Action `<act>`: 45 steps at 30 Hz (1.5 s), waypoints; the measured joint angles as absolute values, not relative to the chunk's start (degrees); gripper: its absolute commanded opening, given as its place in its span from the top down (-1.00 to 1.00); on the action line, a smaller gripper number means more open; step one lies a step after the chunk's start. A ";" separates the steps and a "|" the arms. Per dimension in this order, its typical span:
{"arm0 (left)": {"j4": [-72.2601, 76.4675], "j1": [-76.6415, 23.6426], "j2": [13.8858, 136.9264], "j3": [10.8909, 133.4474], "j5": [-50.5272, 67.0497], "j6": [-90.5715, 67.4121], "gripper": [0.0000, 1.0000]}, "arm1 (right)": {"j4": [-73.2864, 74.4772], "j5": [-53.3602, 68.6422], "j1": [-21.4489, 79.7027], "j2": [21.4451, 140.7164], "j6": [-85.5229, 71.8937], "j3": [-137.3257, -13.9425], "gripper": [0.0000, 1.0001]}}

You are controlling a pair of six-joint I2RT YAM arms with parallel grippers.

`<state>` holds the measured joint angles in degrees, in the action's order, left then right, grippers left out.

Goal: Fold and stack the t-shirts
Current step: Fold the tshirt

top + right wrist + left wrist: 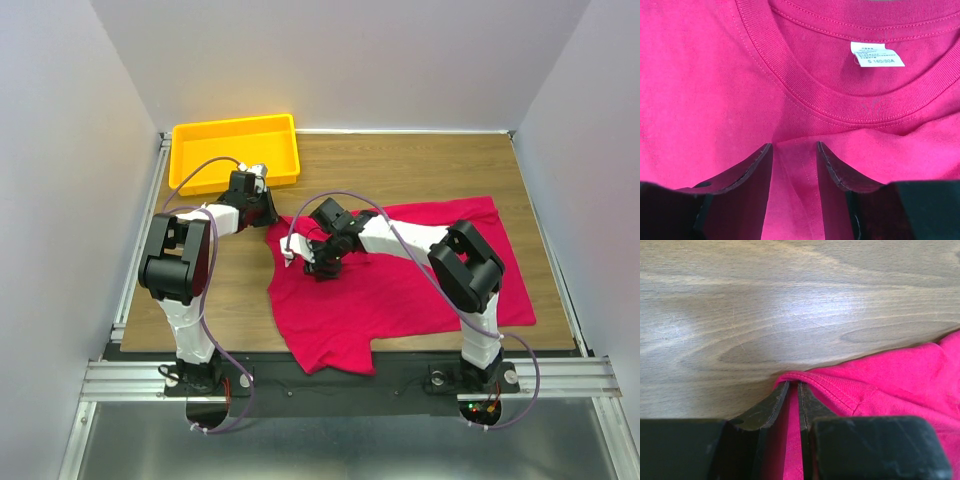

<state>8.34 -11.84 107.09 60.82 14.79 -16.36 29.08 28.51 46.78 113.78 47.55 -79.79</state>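
Observation:
One crimson-pink t-shirt (400, 290) lies spread and wrinkled on the wooden table, right of centre. My left gripper (268, 216) sits at the shirt's far-left corner. In the left wrist view it (794, 383) is shut on the stitched edge of the t-shirt (890, 375), with cloth pinched between the narrow jaws. My right gripper (319, 264) is down on the shirt just below the collar (805, 85). Its jaws (794, 145) stand apart, straddling a raised fold of the t-shirt (700, 90). A white neck label (876, 54) shows inside the collar.
A yellow plastic tray (235, 127) stands at the far left of the table, just behind the left gripper. Bare wood (420, 165) lies beyond the shirt, and white walls enclose the table on three sides.

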 measured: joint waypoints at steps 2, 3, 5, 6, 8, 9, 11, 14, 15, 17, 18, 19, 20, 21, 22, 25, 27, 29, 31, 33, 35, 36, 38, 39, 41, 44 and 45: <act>8.34 -11.84 107.09 60.82 14.79 -16.36 0.53 | 29.08 28.53 46.96 113.78 47.51 -79.77 0.09; 8.34 -11.84 107.09 60.80 14.79 -16.36 0.53 | 29.08 28.53 46.96 113.78 47.51 -79.77 0.10; 8.34 -11.84 107.09 60.80 14.81 -16.36 0.53 | 29.08 28.51 46.96 113.78 47.48 -79.77 0.13; 8.36 -11.81 107.09 60.80 14.81 -16.36 0.53 | 29.08 28.53 46.96 113.78 47.42 -79.77 0.15; 8.36 -11.81 107.11 60.80 14.81 -16.36 0.53 | 29.08 28.51 46.96 113.78 47.22 -79.77 0.18; 8.36 -11.81 107.11 60.82 14.81 -16.36 0.53 | 29.08 28.51 46.98 113.78 47.07 -79.77 0.20; 8.36 -11.77 107.11 60.80 14.83 -16.36 0.53 | 29.08 28.49 46.98 113.78 46.89 -79.77 0.24; 8.36 -11.77 107.13 60.82 14.87 -16.36 0.53 | 29.08 28.45 46.98 113.78 46.70 -79.75 0.26; 8.40 -11.77 107.13 60.80 14.90 -16.36 0.53 | 29.06 28.47 46.98 113.78 46.70 -79.70 0.28; 8.51 -11.77 107.18 60.80 14.98 -16.36 0.53 | 29.08 28.45 46.98 113.82 46.68 -79.66 0.38; 8.56 -11.77 107.20 60.82 15.00 -16.36 0.53 | 29.06 28.42 46.98 113.84 46.59 -79.66 0.50; 8.56 -11.77 107.20 60.82 15.00 -16.36 0.53 | 29.08 28.42 46.98 113.91 46.44 -79.66 0.56; 8.58 -11.77 107.20 60.80 15.00 -16.36 0.53 | 29.06 28.42 46.98 113.93 46.59 -79.66 0.61; 8.58 -11.77 107.20 60.82 15.03 -16.36 0.53 | 29.06 28.42 47.00 113.97 46.37 -79.66 0.69; 8.58 -11.77 107.20 60.82 15.03 -16.38 0.53 | 29.08 28.42 47.00 113.99 46.24 -79.66 0.73; 8.62 -11.77 107.22 60.80 15.05 -16.36 0.53 | 29.06 28.47 47.03 113.99 45.93 -79.66 0.87; 8.67 -11.77 107.22 60.80 15.05 -16.36 0.53 | 29.06 28.56 47.03 113.99 45.56 -79.66 0.90; 8.80 -11.77 107.31 60.80 15.09 -16.38 0.53 | 29.06 28.95 47.03 113.97 45.08 -79.68 0.93; 9.02 -11.77 107.42 60.80 15.22 -16.38 0.53 | 29.06 29.32 47.03 113.91 44.58 -79.68 0.94; 9.26 -11.77 107.48 60.82 15.35 -16.38 0.53 | 29.10 29.95 47.03 113.51 44.01 -79.68 0.95; 9.32 -11.77 107.50 60.80 15.44 -16.38 0.53 | 29.08 30.79 47.03 112.86 43.48 -79.68 0.95; 9.34 -11.77 107.50 60.80 15.46 -16.38 0.52 | 29.08 31.31 47.05 112.49 43.31 -79.68 0.95; 9.37 -11.77 107.50 60.80 15.46 -16.38 0.53 | 29.08 32.23 47.16 111.81 43.03 -79.68 0.95; 9.37 -11.77 107.50 60.80 15.46 -16.38 0.53 | 29.08 32.64 47.24 111.61 42.98 -79.68 0.95; 9.39 -11.77 107.53 60.82 15.49 -16.38 0.52 | 29.08 33.52 47.55 111.31 42.76 -79.68 0.94; 9.41 -11.77 107.53 60.80 15.51 -16.38 0.53 | 29.15 34.04 48.07 111.28 42.35 -79.68 0.94; 9.41 -11.77 107.53 60.80 15.51 -16.38 0.53 | 29.10 34.28 48.18 111.31 42.17 -79.68 0.94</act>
